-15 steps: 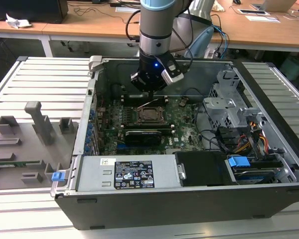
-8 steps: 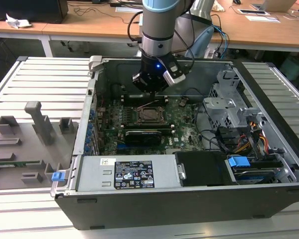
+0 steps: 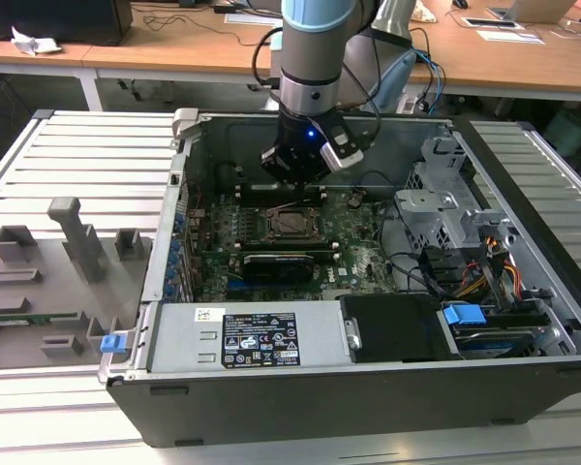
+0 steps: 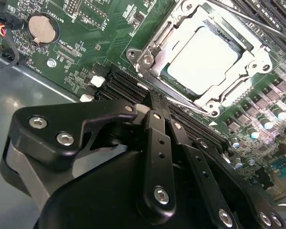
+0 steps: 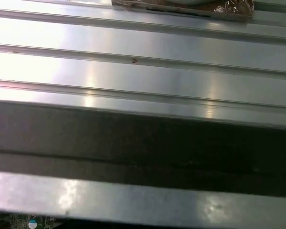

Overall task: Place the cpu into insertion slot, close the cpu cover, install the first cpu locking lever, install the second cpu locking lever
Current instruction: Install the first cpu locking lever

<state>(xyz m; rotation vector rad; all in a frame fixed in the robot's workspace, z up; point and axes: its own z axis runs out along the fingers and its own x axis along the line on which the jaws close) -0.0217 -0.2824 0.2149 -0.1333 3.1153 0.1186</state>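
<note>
- Second wrist view puts the cpu (image 4: 202, 59) already down in the insertion slot (image 4: 178, 98), its pale face showing through the window of the cpu cover (image 4: 257, 59), which looks laid flat over it.
- A thin locking lever (image 4: 243, 16) runs along the far edge of the socket and another lever (image 4: 181, 102) along the near edge; I can't tell from here whether either is hooked under its catch.
- The gripper (image 4: 151, 102) has its jaws drawn together, or very nearly, with nothing held between them; the tips sit just beside the near lever, over the memory slots (image 4: 121, 86).
- My worry: the tips are so near the lever and the slots that a small sideways slip could scrape the board or skid off the wire instead of catching it.
- A lever pushed at the wrong angle could spring free and leave the cover unclamped.
- From the exterior view, the arm (image 3: 315, 58) comes straight down into the open computer case (image 3: 271, 407), wrist upright, gripper (image 3: 295, 179) just above the socket's far side.
</note>
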